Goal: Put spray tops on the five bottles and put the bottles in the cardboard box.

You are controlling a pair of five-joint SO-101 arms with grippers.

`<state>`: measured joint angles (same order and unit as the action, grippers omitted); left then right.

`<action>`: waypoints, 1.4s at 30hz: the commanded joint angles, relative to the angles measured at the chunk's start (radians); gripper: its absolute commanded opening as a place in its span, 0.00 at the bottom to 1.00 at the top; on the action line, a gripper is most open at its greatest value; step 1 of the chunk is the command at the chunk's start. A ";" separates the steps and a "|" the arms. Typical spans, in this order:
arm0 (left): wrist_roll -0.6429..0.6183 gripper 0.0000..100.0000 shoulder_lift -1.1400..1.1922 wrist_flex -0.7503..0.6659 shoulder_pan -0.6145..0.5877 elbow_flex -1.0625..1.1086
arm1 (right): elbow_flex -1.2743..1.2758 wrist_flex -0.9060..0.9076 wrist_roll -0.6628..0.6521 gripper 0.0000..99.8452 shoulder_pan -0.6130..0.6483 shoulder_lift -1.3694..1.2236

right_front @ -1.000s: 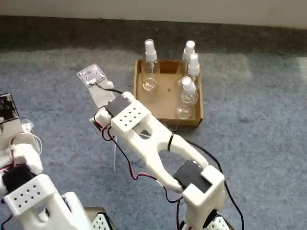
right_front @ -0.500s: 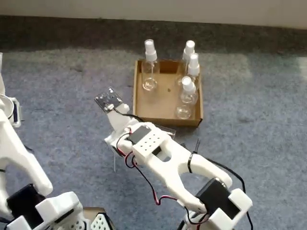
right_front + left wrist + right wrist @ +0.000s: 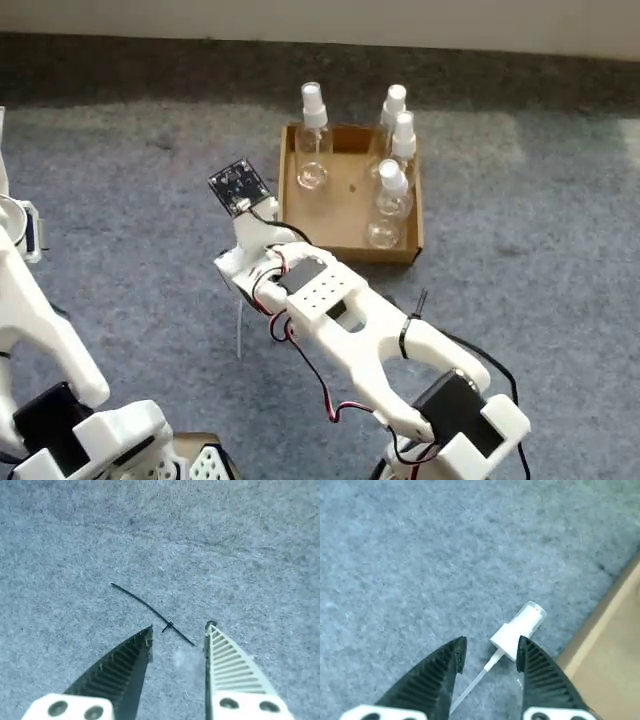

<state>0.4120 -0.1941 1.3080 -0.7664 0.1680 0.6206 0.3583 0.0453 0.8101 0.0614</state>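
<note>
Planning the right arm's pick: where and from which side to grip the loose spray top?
Grip the spray top by its thick white collar, from straight above, jaws across its width: it lies flat, and the thin dip tube would likely flex.

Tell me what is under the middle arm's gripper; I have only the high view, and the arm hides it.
Observer: A loose spray top lies on its side on the carpet beside the cardboard box, between the fingers of the right gripper.
Operator: Has it closed on the top?
Observer: No, it is open, one finger on each side.
Operator: And the other arm?
Observer: The left gripper is open too, over carpet where a black cable tie lies.
</note>
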 commanded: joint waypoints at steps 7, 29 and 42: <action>0.002 0.17 -0.004 0.011 0.027 -0.047 | 0.067 -0.024 -0.011 0.14 -0.016 0.044; 0.002 0.17 -0.004 0.005 0.022 -0.048 | 0.239 -0.018 -0.008 0.14 -0.021 0.208; 0.002 0.17 -0.004 0.011 0.027 -0.048 | 0.438 -0.019 -0.011 0.14 -0.272 0.338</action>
<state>0.4120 -0.1941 1.3142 -0.7633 0.1680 1.0533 0.3491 0.0437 0.5846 0.3636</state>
